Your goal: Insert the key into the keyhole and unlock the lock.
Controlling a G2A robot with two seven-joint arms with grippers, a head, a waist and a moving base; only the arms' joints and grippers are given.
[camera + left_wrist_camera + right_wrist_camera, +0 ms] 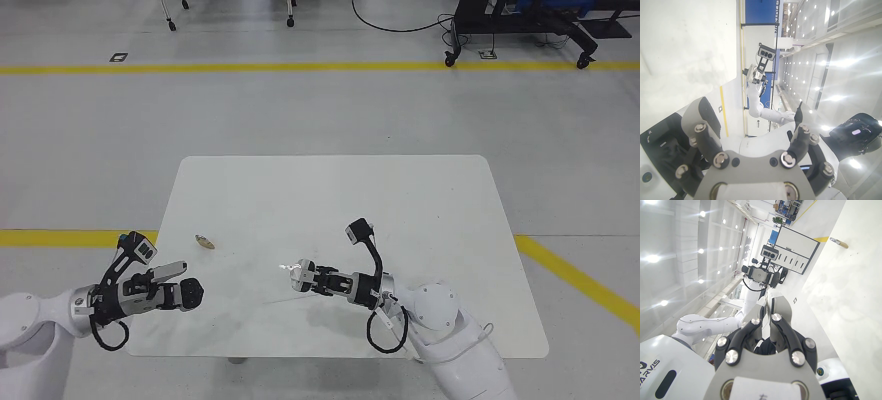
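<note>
My right tool (769,303) is pinched shut on the key (766,306), a thin strip of metal showing between its tips. I judge it is held that way so the blade can be steered into a keyhole. It hangs high over the near middle of the desk (400,200). My left tool (751,121) stands open and empty near the desk's left edge, probably placed to steady the lock (205,241). That small brass lock lies flat on the desk just beyond the left tool, touching neither. There is bare surface all round it, but the left edge is close, so I'd approach from the middle.
</note>
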